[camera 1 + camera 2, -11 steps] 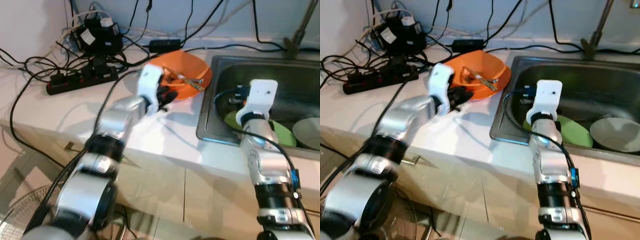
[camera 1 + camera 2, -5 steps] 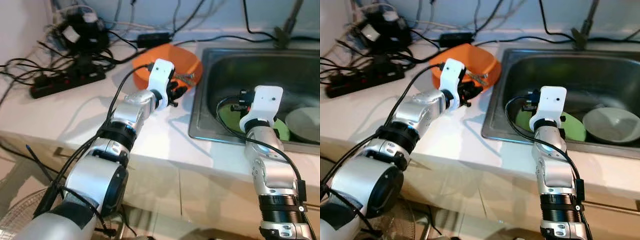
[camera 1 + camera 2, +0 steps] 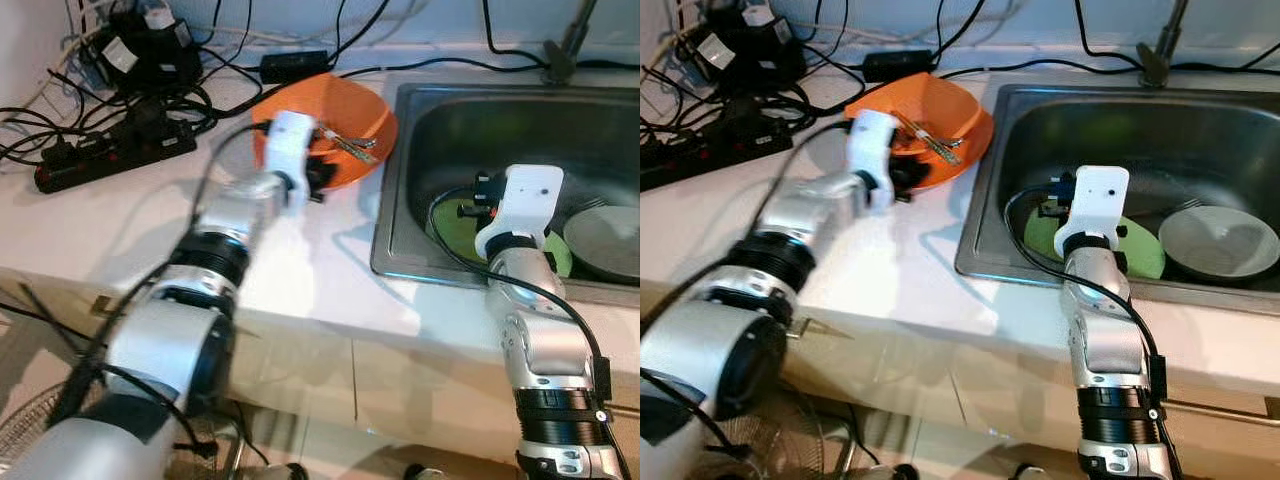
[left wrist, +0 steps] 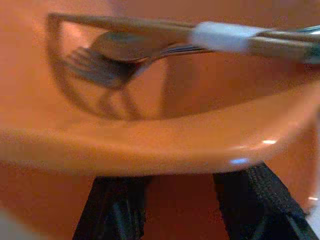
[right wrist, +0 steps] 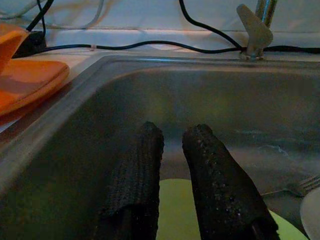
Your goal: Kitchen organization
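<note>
From my head cameras I see both arms reaching out over the white counter [image 3: 300, 270]. Nearest me on the right, my right gripper [image 5: 172, 172] hangs inside the steel sink [image 3: 1200, 120], its two black fingers [image 5: 132, 185] side by side with only a narrow slit between them, holding nothing. Just beneath them lies a green plate [image 3: 1140, 255], and beside that, further to my right, a grey bowl [image 3: 1218, 240] sits on the sink floor with a fork [image 5: 302, 186] resting near it. On the left, my left gripper [image 4: 182, 200] is at the near edge of the orange bowl [image 3: 340, 115], which stands on the counter just left of the sink. In the left wrist view the bowl's rim [image 4: 165, 147] runs across close in front of the camera, with the two fingers [image 4: 115, 207] spread apart and showing below it; I cannot tell whether they touch the bowl, and nothing sits clamped between them. Inside the bowl I make out cutlery [image 3: 345, 143]: a metal fork [image 4: 95, 62], and a long brownish handle with a white band [image 4: 220, 36] lying across the top. Beyond the bowl, at the back left of the counter, a black power strip [image 3: 110, 155] lies among a tangle of black cables [image 3: 150, 60] and adapters. At the far side of the sink stands the base of the tap [image 5: 256, 27], with a cable [image 5: 200, 35] running along the wall behind it.
</note>
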